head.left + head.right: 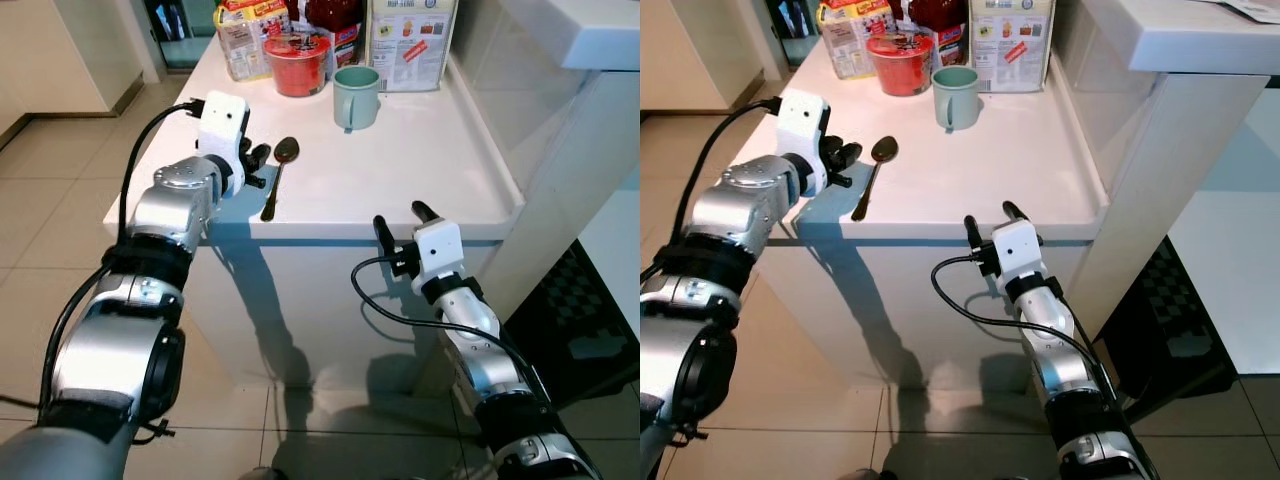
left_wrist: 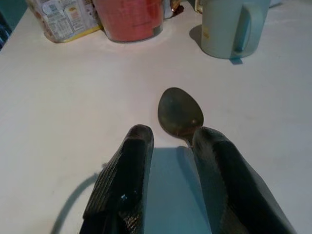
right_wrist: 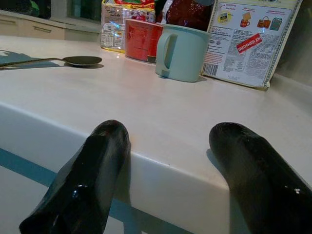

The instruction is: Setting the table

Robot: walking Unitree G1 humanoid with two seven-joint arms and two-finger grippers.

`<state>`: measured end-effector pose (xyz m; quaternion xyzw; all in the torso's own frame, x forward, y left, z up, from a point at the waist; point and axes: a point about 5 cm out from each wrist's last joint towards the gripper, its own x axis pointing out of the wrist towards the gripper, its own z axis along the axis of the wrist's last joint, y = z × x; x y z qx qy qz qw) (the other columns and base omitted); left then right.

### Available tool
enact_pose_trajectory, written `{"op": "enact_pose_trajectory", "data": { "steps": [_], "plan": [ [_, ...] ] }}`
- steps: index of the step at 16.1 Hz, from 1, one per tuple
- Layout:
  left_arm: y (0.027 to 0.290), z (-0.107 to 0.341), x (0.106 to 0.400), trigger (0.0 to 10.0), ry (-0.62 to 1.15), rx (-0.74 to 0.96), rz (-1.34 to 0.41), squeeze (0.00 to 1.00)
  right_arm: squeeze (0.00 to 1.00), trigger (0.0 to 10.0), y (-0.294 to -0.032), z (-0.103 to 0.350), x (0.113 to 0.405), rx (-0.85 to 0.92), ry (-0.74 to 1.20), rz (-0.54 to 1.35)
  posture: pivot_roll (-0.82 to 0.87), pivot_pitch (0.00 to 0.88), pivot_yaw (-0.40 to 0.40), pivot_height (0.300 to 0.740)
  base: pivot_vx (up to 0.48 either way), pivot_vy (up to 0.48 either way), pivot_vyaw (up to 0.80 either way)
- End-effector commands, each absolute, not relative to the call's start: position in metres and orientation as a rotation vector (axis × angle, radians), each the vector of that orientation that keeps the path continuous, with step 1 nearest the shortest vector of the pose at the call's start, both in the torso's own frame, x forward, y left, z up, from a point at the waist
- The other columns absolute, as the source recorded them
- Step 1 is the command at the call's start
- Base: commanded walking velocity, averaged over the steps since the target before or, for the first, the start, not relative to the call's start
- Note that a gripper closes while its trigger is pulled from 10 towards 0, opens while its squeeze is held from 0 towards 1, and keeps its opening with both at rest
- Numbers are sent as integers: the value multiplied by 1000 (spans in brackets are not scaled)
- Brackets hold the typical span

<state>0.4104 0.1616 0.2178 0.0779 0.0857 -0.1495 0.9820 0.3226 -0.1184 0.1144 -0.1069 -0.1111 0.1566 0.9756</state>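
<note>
I have the left gripper at the table's left edge, fingers slightly apart beside the spoon lying near the front edge, mug, red cup and packets behind, right gripper spread wide at the front edge.

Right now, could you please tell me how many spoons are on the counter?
1. The spoon lies near the counter's front left edge, beside the left gripper; more may hide behind the packages.

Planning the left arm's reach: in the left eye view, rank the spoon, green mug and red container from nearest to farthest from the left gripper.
1. Spoon, beside the left gripper.
2. Green mug, farther back, to the right.
3. Red container, at the back among the packages; close to the mug's distance.
</note>
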Motion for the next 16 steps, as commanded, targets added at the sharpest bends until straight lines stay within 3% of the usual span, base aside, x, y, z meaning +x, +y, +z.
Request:
{"op": "enact_pose_trajectory", "data": {
  "steps": [1, 12, 13, 16],
  "plan": [
    [163, 219, 412, 10000, 168, 157, -296, 0, 0, 10000, -114, 106, 321, -219, -179, 338, 45, 71, 66, 740, 0, 0, 0],
    [148, 191, 412, 10000, 258, 61, -342, 0, 0, 10000, -110, 104, 318, -215, -175, 351, 47, 88, 69, 740, 0, 0, 0],
    [149, 189, 412, 10000, 267, 62, -340, 1000, 0, 10000, -110, 104, 318, -215, -174, 351, 47, 89, 70, 740, 0, 0, 0],
    [147, 185, 410, 10000, 287, 84, -356, 1000, 0, 10000, -111, 104, 318, -215, -174, 352, 46, 93, 72, 740, 0, 0, 0]
  ]
}}
